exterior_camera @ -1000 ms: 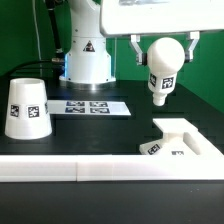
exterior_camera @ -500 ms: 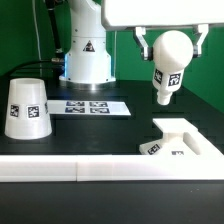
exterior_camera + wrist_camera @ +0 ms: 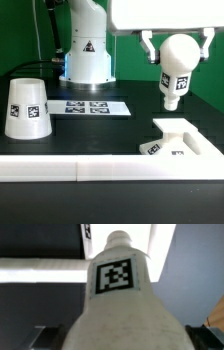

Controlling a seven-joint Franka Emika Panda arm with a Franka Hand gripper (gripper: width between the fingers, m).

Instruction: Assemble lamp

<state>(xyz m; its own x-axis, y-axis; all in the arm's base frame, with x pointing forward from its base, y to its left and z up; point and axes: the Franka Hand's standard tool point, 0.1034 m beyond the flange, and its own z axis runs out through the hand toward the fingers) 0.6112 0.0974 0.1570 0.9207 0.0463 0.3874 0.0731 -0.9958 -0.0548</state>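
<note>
The bulb (image 3: 176, 80) moved toward the exterior view's right, pinched by the gripper (image 3: 178, 47); misaligned, it could miss the base (image 3: 200, 145).

Smooth white plastic with a soft sheen on the bulb (image 3: 177, 68), upper right; matt black printed tag (image 3: 178, 82) on its neck. Same smooth white plastic on the shade (image 3: 26, 108) at left and the base (image 3: 180, 126) at lower right. Matt black on the table (image 3: 110, 130) top.
</note>
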